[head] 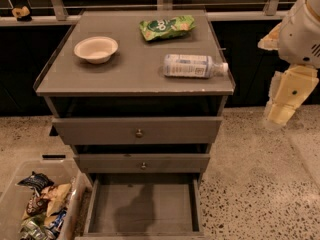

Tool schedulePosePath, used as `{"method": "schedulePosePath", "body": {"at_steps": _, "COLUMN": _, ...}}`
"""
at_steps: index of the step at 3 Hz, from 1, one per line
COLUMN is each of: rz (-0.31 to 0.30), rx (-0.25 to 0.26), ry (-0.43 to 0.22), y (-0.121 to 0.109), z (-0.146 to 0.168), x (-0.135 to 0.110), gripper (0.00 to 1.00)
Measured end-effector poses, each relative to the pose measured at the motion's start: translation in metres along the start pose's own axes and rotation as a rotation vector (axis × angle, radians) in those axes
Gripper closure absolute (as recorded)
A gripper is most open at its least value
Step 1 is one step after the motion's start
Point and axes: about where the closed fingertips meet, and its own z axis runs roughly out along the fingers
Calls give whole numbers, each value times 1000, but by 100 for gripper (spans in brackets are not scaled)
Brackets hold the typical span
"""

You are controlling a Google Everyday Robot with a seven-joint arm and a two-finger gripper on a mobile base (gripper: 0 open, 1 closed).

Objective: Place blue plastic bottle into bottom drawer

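Observation:
The blue plastic bottle (194, 65) lies on its side on the right part of the grey cabinet top (130, 74), with its white cap pointing right. The bottom drawer (144, 208) is pulled open below and shows a plain grey floor with nothing in it. My gripper (286, 98) hangs in the air to the right of the cabinet, beyond its right edge and above the level of the top, well apart from the bottle. It holds nothing.
A white bowl (96, 49) and a green snack bag (166, 27) also sit on the top. The two upper drawers (138, 130) with brass knobs are nearly closed. A clear bin of snack packets (41, 209) stands on the floor at the lower left.

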Motion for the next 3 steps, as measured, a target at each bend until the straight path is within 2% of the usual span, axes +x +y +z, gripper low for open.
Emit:
{"method": "schedulePosePath", "body": {"at_steps": 1, "rz": -70, "rx": -7, "ry": 15, "y": -24, "z": 16, "x": -22, "gripper": 0}}
{"method": "schedulePosePath", "body": {"at_steps": 2, "rz": -133, "rx": 8, "ry": -64, "y": -65, "z": 32, "x": -42, "gripper": 0}}
{"method": "schedulePosePath", "body": {"at_steps": 3, "rz": -177, "rx": 32, "ry": -246, "y": -113, "z": 52, "x": -49, "gripper": 0}}
